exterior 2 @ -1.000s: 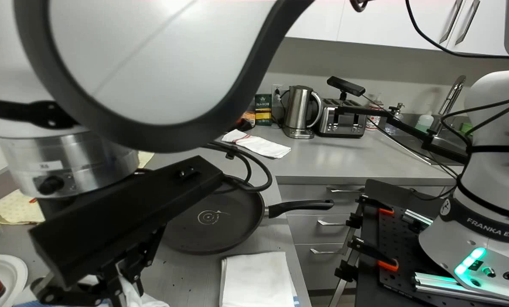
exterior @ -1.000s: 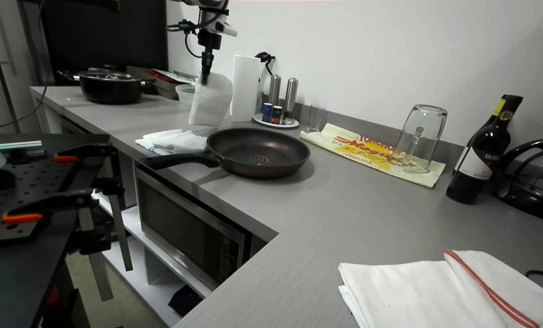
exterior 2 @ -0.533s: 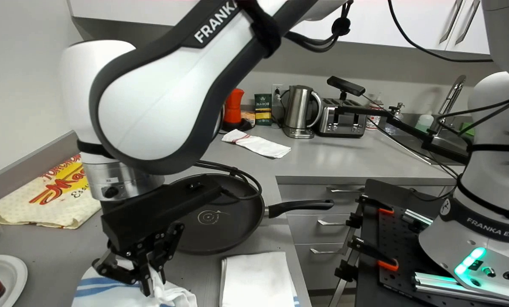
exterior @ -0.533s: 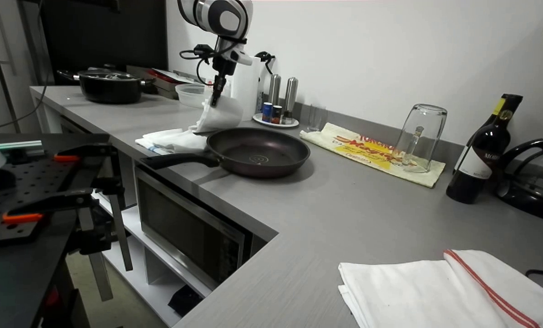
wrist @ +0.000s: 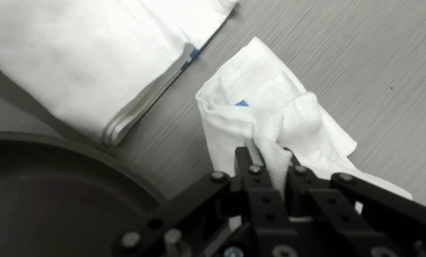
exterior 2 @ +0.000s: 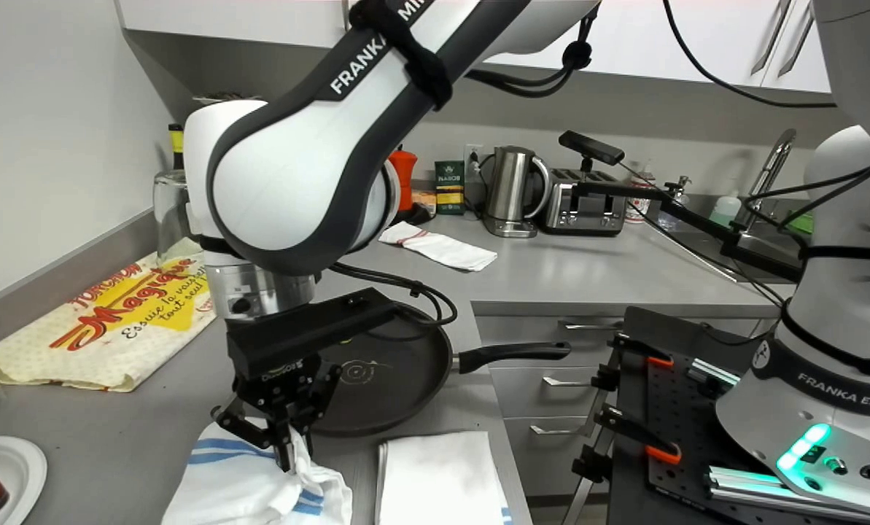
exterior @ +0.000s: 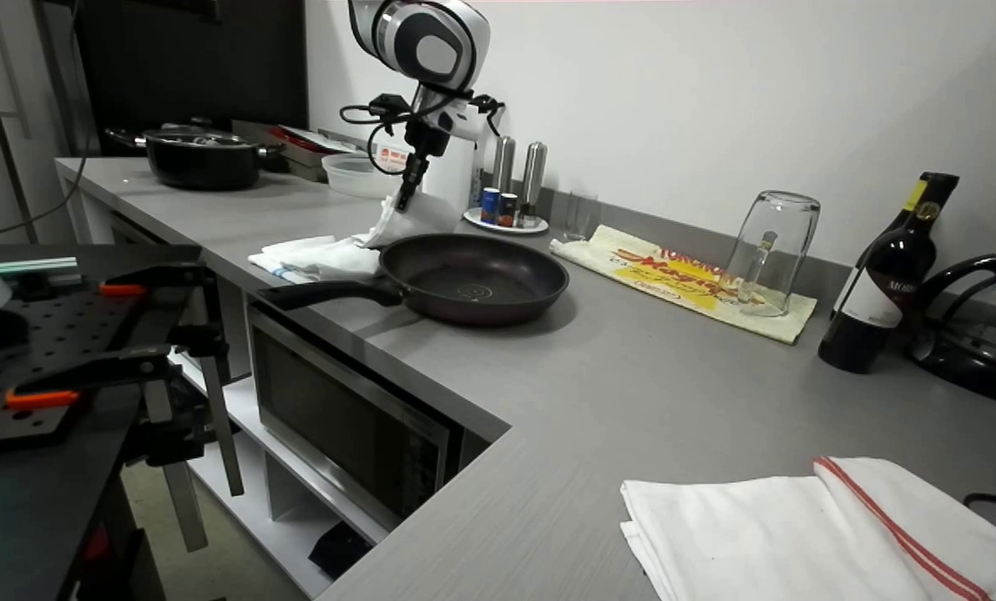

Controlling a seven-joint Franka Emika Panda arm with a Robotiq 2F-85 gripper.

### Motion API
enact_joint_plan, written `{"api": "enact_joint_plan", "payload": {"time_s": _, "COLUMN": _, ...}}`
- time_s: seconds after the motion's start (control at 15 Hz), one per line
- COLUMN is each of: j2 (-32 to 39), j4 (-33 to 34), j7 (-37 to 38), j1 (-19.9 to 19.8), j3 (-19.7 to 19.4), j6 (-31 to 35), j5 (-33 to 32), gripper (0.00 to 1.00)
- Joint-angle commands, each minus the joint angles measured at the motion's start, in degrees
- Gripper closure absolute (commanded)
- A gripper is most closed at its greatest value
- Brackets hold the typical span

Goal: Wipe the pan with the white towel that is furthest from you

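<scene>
Your claw (wrist: 270,153) is clenched on a gathered fold of the blue-striped towel (exterior 2: 249,485), loose cloth spread below the pinch, prob. having given you a soft pad to wipe w/. That towel's near the pan (exterior: 481,288), not in it; can't tell how much rests on the worktop (exterior: 673,401). One folded towel (exterior 2: 438,477) sits nearer your robot's base (exterior 2: 814,415), so you've prob. got the far one of this pair, as asked. Pan's flat, handle (exterior 2: 515,354) jutting past the edge, prob. having left the inside free for your sweep. Wipe's over, I'd say; you'll need to open & let the towel go.
</scene>
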Motion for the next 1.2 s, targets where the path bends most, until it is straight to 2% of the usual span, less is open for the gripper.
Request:
{"api": "enact_joint_plan", "payload": {"time_s": 0.0, "j2": -1.3, "j4": -1.5, "j7": -1.8, "j1": 0.5, "j3": 0.1, "j6": -0.6, "j5": 2.8, "gripper": 0.65}}
{"api": "enact_joint_plan", "payload": {"time_s": 0.07, "j2": -1.4, "j4": -1.4, "j7": -2.1, "j1": 0.6, "j3": 0.4, "j6": -1.1, "j5": 3.0, "gripper": 0.64}}
{"api": "enact_joint_plan", "payload": {"time_s": 0.4, "j2": -3.0, "j4": -1.0, "j7": -4.7, "j1": 1.6, "j3": 2.8, "j6": -5.1, "j5": 5.0, "gripper": 0.28}}
{"api": "enact_joint_plan", "payload": {"time_s": 0.67, "j2": -6.4, "j4": -2.2, "j7": -3.4, "j1": 3.3, "j3": 2.2, "j6": -9.1, "j5": 3.7, "gripper": 0.01}}
{"api": "enact_joint_plan", "payload": {"time_s": 0.8, "j2": -8.8, "j4": -3.2, "j7": -2.6, "j1": 3.8, "j3": 1.8, "j6": -10.9, "j5": 3.2, "gripper": 0.00}}
{"api": "enact_joint_plan", "payload": {"time_s": 1.13, "j2": -16.9, "j4": -7.3, "j7": -6.2, "j1": 2.6, "j3": 2.9, "j6": -12.9, "j5": 4.4, "gripper": 0.00}}
